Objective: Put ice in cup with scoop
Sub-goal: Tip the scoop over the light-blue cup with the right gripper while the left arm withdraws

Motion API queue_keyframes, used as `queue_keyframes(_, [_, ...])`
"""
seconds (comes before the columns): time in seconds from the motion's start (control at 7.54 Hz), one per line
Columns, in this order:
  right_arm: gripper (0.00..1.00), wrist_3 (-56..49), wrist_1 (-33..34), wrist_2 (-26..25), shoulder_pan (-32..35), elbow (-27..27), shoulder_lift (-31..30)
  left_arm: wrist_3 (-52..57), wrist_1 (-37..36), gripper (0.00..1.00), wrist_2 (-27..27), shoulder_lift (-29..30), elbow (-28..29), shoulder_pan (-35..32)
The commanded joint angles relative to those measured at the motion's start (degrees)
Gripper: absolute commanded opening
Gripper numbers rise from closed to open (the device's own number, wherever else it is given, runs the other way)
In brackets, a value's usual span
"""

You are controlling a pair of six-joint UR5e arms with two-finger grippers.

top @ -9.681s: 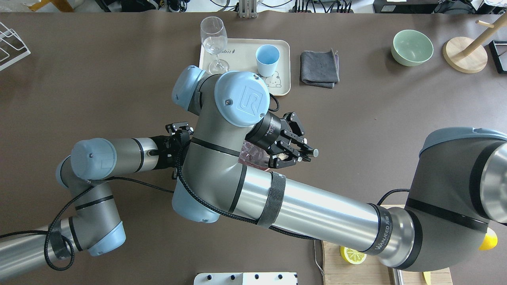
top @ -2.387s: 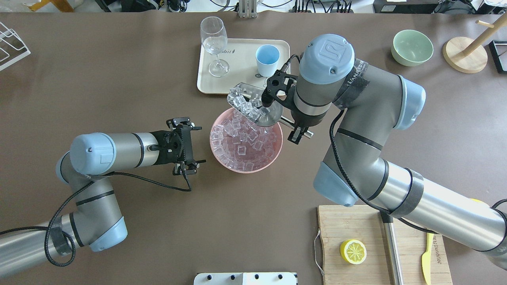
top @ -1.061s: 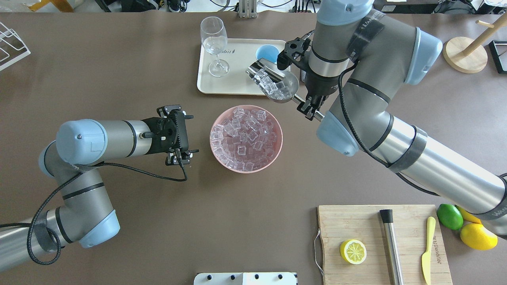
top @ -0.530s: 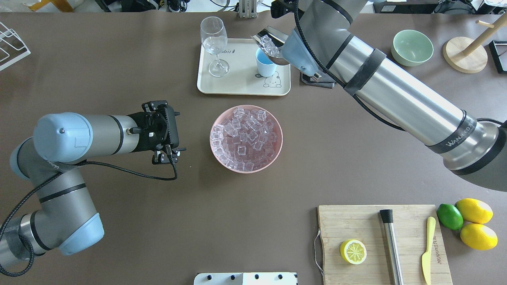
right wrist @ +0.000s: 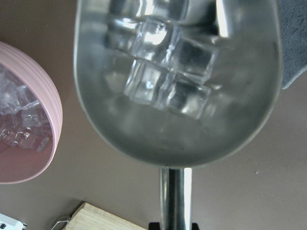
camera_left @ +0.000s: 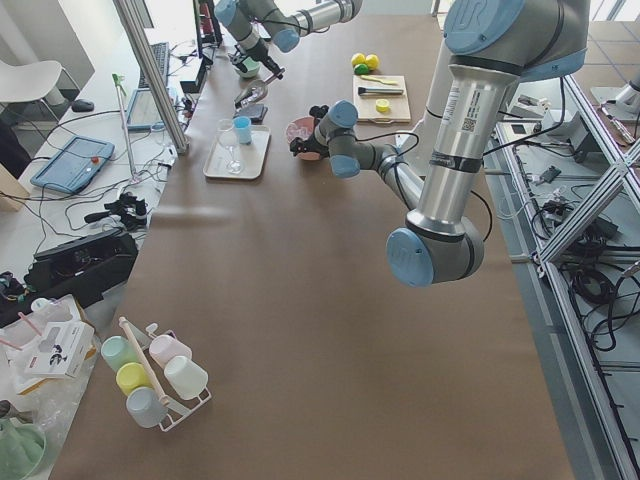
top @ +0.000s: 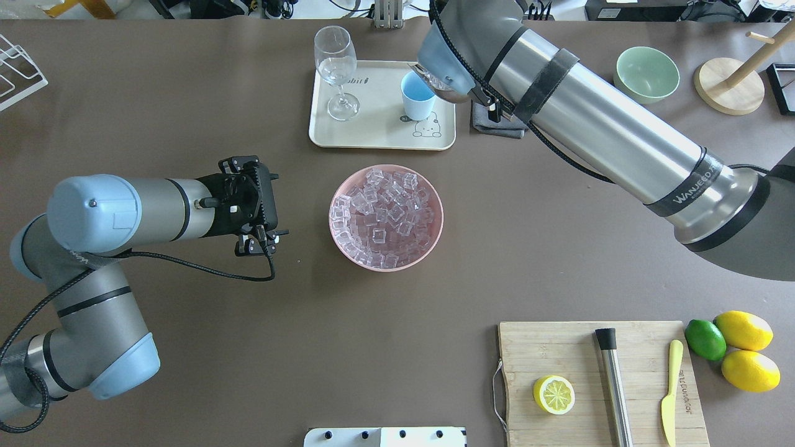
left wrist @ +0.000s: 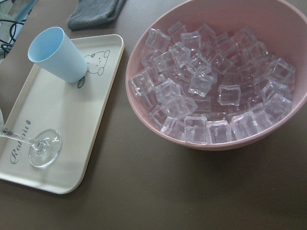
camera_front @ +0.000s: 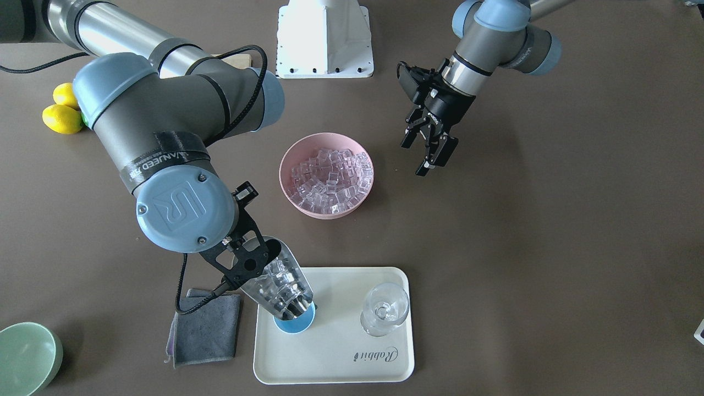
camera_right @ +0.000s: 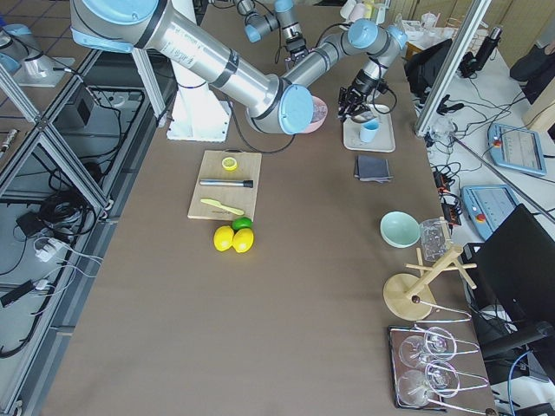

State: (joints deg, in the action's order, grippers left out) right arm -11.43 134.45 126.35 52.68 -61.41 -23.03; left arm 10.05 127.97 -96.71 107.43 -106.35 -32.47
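Observation:
My right gripper (camera_front: 246,264) is shut on the handle of the steel scoop (camera_front: 278,286). It holds the scoop tilted tip-down over the light-blue cup (camera_front: 295,324) on the cream tray (camera_front: 335,352). Several ice cubes (right wrist: 168,67) lie in the scoop's trough (right wrist: 177,120). In the overhead view the cup (top: 415,98) shows beside the right arm, which hides most of the scoop. A pink bowl (top: 435,239) full of ice (top: 382,217) stands mid-table. My left gripper (camera_front: 423,158) is open and empty, to the left of the bowl in the overhead view.
A stemmed glass (top: 335,68) stands on the tray beside the cup. A grey cloth (camera_front: 206,327) lies by the tray, and a green bowl (top: 646,74) beyond it. A cutting board (top: 596,385) holds a lemon half, a steel rod (top: 612,379) and a yellow knife.
My right arm has lifted the loaded scoop from the pink bowl, carried it to the tray and tipped it over the cup. My left arm has drawn back from the bowl.

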Motion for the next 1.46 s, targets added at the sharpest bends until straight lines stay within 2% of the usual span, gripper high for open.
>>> queue_keyframes(0.0, [0.00,-0.4,5.8,-3.0,-0.2,3.6,4.0,0.2,0.0,0.98,-0.2,-1.5,-0.5,-0.8])
queue_keyframes(0.13, [0.00,-0.4,5.8,-4.1,-0.2,6.4,5.7,0.3,0.4,0.98,-0.3,-2.2,-0.6,-0.7])
queue_keyframes(0.4, [0.00,-0.5,5.9,-4.4,-0.7,7.2,5.9,0.3,0.6,0.98,-0.3,-2.7,-0.9,-0.8])
queue_keyframes(0.8, [0.00,-4.0,11.3,-7.5,-3.1,6.7,6.3,0.2,-2.3,0.98,0.0,-4.8,-4.1,-0.8])
queue_keyframes(1.33, [0.00,-4.8,11.5,-7.3,-3.3,6.2,6.5,0.1,-6.6,0.98,0.1,-7.8,-6.2,-3.3])
